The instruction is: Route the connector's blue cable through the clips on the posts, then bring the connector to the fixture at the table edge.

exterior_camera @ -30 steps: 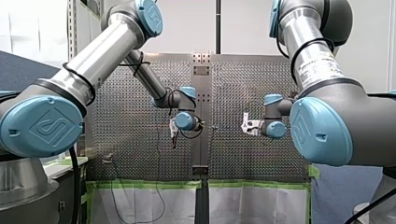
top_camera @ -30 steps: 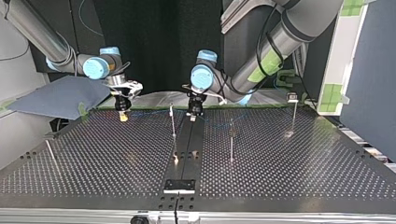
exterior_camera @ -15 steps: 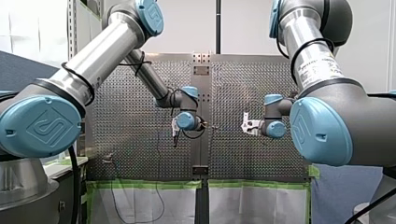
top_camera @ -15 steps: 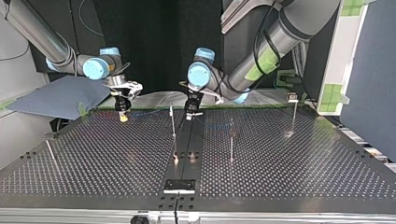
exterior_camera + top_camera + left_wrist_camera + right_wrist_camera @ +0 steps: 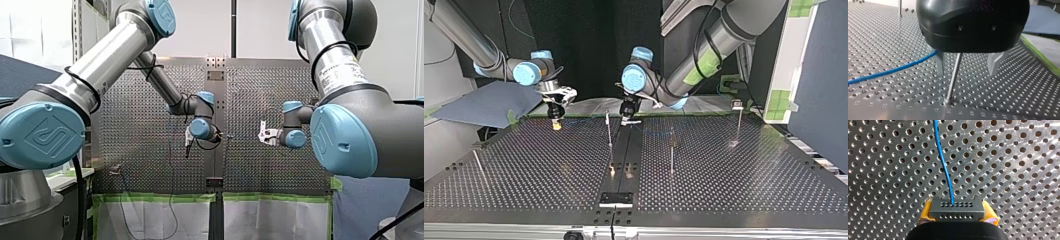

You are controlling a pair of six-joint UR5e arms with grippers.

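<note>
Crosswise, connector (image 5: 957, 208) clamped in my right gripper (image 5: 958, 214), blue cable (image 5: 944, 165) running ahead; left gripper (image 5: 966, 70) apparently spread.

The black body of my left gripper (image 5: 966, 73) hid the top of the post (image 5: 952, 77) and the blue cable (image 5: 893, 71) beyond one finger; in the right wrist view the cable ran out of frame.

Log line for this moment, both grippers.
right gripper: shut on connector | left gripper: open, near post | blue cable: leads out of connector
</note>
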